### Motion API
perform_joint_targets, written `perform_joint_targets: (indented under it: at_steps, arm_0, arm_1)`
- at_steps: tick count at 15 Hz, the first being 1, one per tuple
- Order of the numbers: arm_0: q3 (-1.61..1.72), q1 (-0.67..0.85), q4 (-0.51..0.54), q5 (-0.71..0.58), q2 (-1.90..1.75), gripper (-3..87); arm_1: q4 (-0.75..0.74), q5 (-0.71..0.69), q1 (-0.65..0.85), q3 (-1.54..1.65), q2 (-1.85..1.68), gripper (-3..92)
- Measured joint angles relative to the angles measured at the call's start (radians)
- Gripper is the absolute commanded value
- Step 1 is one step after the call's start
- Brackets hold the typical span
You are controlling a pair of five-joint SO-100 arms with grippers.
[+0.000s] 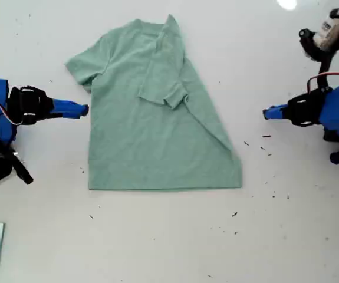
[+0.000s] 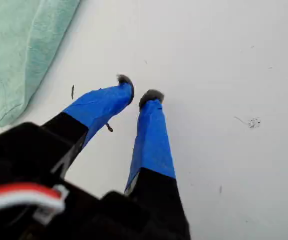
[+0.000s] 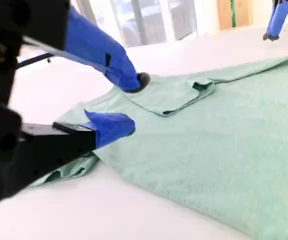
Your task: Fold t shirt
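White table (image 1: 287, 236), bare around both arms.

Shirt (image 1: 140, 147): lies flat between the two grippers, back from both, partly folded. The side toward my first gripper (image 1: 267, 112) is turned in along a long slant, and its sleeve (image 1: 169, 94) lies on the chest. The other sleeve (image 1: 84, 65) is spread flat, just beside my second gripper (image 1: 82, 109). Pale sage green, heathered knit, no print. Hem straight, few wrinkles.

Handling, by judgement: light, limp, no stiffness. It will drape and drag wherever it is lifted, and the knit should grip the table somewhat. It is best pinched at a doubled edge or seam (sleeve cuff, shoulder or hem corner), not on the flat panel, where the jaws would only bunch one layer.

My second gripper (image 3: 128, 102): jaws spread wide, nothing between them. Its lower finger sits low at the sleeve edge, and the folded sleeve (image 3: 169, 95) is just ahead.

My first gripper (image 2: 138, 90): fingers drawn close with a narrow gap at the tips, empty, over bare table. A shirt edge (image 2: 18, 45) lies ahead and off to one side, apart from it.

Dark specks (image 1: 234, 214) lie scattered on the table near my first gripper.
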State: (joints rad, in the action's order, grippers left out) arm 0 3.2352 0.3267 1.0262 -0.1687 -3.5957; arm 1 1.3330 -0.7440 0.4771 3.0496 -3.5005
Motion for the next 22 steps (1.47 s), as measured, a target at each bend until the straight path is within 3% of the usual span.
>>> perform_joint_targets:
  at_steps: [17,20,22]
  arm_0:
    - [0.000,0.000,0.000,0.000,0.000,9.6]
    - [0.000,0.072,0.003,0.046,0.000,18.1]
    - [0.000,-0.097,0.012,0.138,0.000,16.2]
  arm_1:
    - [0.000,0.000,0.000,0.000,0.000,6.3]
    - [0.000,0.000,0.000,0.000,0.000,6.5]
    - [0.000,0.032,-0.002,0.000,0.000,6.5]
